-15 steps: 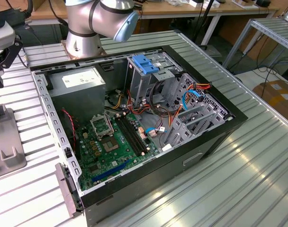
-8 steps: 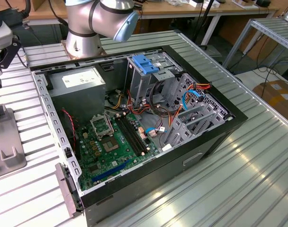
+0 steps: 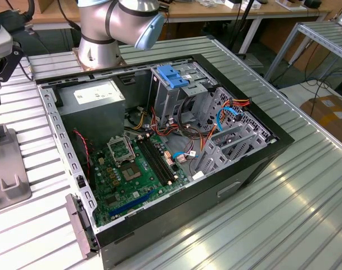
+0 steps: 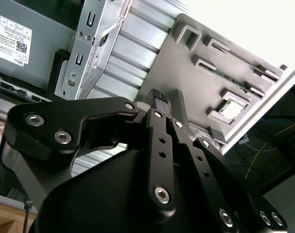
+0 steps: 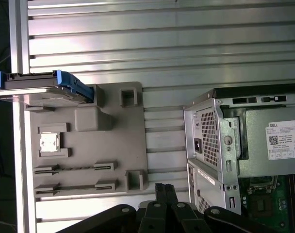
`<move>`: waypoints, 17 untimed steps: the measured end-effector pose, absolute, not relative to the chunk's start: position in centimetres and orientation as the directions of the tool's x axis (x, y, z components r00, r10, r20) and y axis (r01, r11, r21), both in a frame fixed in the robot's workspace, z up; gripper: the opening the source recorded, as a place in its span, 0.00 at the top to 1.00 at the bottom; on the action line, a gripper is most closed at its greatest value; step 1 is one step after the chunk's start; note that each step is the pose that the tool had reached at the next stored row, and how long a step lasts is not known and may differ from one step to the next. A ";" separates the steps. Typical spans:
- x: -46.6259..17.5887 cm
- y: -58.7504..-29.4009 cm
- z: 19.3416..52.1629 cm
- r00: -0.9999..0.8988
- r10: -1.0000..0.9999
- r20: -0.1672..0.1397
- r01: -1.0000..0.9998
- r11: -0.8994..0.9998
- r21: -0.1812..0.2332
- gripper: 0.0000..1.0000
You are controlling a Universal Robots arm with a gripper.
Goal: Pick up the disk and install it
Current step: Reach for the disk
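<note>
The disk (image 5: 45,87), a slim drive in a bright blue carrier, stands on edge in a slot at one corner of the grey fixture plate (image 5: 123,141) in the first wrist view. My gripper (image 5: 164,186) hovers above the plate's opposite side, well apart from the disk. Its two black fingers are pressed together and shut, holding nothing. In the second wrist view the gripper (image 4: 168,94) points down at the same plate (image 4: 186,63). The plate (image 3: 13,185) lies at the exterior view's left edge.
An open computer case (image 3: 261,152) lies on the ribbed metal table, with a motherboard (image 3: 131,169) and a broad blue bracket (image 3: 174,74) on the drive cage. A chip (image 5: 49,143) sits in a plate pocket. The arm's base (image 3: 98,50) stands behind the case.
</note>
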State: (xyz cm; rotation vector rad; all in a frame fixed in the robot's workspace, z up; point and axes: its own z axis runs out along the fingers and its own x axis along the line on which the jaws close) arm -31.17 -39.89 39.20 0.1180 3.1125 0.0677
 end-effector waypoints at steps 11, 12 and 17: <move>-31.7 -39.9 39.2 -0.997 0.076 -0.024 0.075 0.996 0.044 0.90; -31.8 -39.9 39.2 -0.997 0.076 -0.025 0.075 0.996 0.044 0.90; -32.1 -39.9 39.2 -0.997 0.076 -0.025 0.075 0.996 0.044 0.90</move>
